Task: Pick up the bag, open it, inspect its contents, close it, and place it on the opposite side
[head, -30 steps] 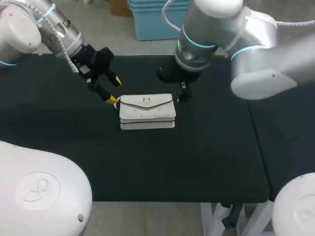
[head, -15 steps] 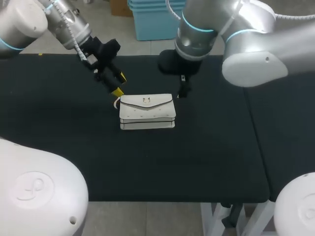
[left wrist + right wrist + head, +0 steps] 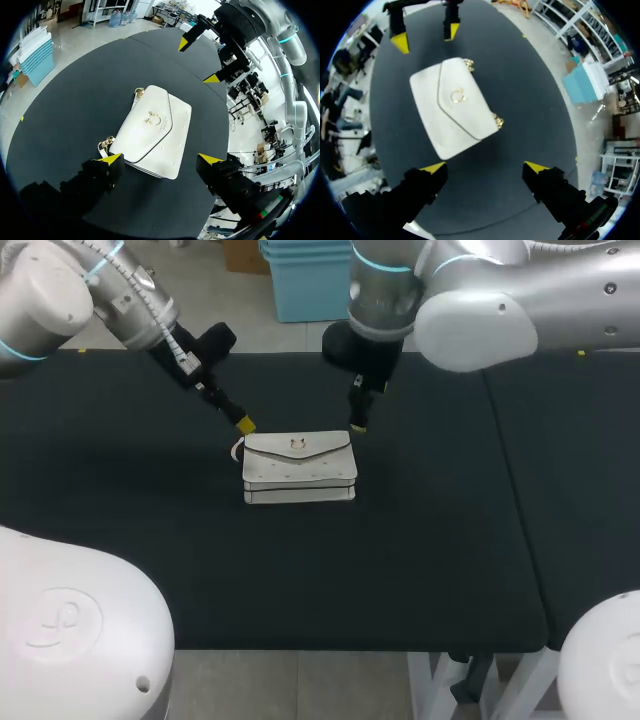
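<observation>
A white flap bag [image 3: 298,468] with a gold clasp and gold chain rings lies flat and closed at the middle of the black table. My left gripper [image 3: 243,423] hangs just above the bag's rear left corner, and my right gripper [image 3: 358,426] just above its rear right corner. In the left wrist view the bag [image 3: 157,127] lies below and ahead of the open left gripper [image 3: 161,159], with the right gripper [image 3: 197,61] beyond it. The right wrist view shows the bag [image 3: 452,107] ahead of the open right gripper [image 3: 485,167], apart from it, and the left gripper [image 3: 425,36] past the bag's far end.
The black table [image 3: 420,560] stretches widely around the bag on all sides. A seam [image 3: 510,480] at the right divides it from a second black panel. Both arms reach in from the rear corners.
Both arms have swung and turned. The left gripper drew in to the bag's rear left corner; the right gripper shifted slightly left to the rear right corner. The bag has not moved.
</observation>
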Available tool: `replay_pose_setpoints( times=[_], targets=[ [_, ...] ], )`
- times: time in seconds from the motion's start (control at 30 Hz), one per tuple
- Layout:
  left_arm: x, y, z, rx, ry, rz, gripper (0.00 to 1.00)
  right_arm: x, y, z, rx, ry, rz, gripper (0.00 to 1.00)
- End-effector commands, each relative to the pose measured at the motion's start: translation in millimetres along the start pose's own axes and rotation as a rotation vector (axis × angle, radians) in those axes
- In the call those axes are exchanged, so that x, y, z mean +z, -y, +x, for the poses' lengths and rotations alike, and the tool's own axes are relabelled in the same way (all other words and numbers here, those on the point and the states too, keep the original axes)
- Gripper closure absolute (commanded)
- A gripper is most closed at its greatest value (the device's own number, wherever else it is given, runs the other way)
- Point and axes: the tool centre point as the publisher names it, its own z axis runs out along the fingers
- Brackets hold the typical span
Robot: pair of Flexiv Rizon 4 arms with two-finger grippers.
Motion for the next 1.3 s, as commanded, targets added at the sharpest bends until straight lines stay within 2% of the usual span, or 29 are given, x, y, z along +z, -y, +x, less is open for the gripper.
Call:
replay_pose_setpoints(
  times=[0.03,0.1,0.47,0.5,0.53,0.6,0.77,0.8,0.83,0.9,1.0,1.3],
  targets=[
    [0,-8,8.1,-0.624,0.088,0.082,0.00,-4,2.6,-9.9,0.637,-0.314,0.002,0.00],
    [-2,-8,14.0,-0.540,0.131,0.027,0.00,-5,5.0,-8.8,0.649,-0.293,-0.012,0.00],
    [-2,-8,14.0,-0.540,0.131,0.027,0.00,-5,5.0,-8.8,0.649,-0.293,-0.012,0.00],
    [-2,-8,14.0,-0.540,0.131,0.027,0.00,-3,-0.4,-4.9,0.660,-0.319,-0.009,0.00],
    [3,-7,14.3,-0.605,0.103,0.053,0.00,-3,-6.5,0.3,0.678,-0.373,-0.035,0.00],
    [11,-7,13.3,-0.777,0.124,0.102,0.00,-8,-12.8,9.4,0.757,-0.460,-0.088,0.00],
    [14,-18,13.4,-1.026,0.026,0.175,0.00,-7,-14.8,16.5,0.952,-0.602,-0.162,0.00],
    [13,-21,14.2,-1.020,0.000,0.183,0.00,-7,-14.5,17.0,0.982,-0.629,-0.176,0.00],
    [15,-24,14.5,-1.062,0.021,0.208,0.00,-5,-13.7,17.7,1.012,-0.653,-0.185,0.00],
    [16,-28,14.5,-1.080,-0.040,0.229,0.00,-1,-13.0,18.2,1.061,-0.690,-0.205,0.00],
    [19,-31,13.3,-1.106,-0.050,0.268,0.00,7,-11.5,17.4,1.141,-0.752,-0.246,0.00],
    [30,-29,0.8,-1.087,-0.102,0.297,0.00,30,-15.3,12.6,1.261,-0.820,-0.370,0.00]
  ],
)
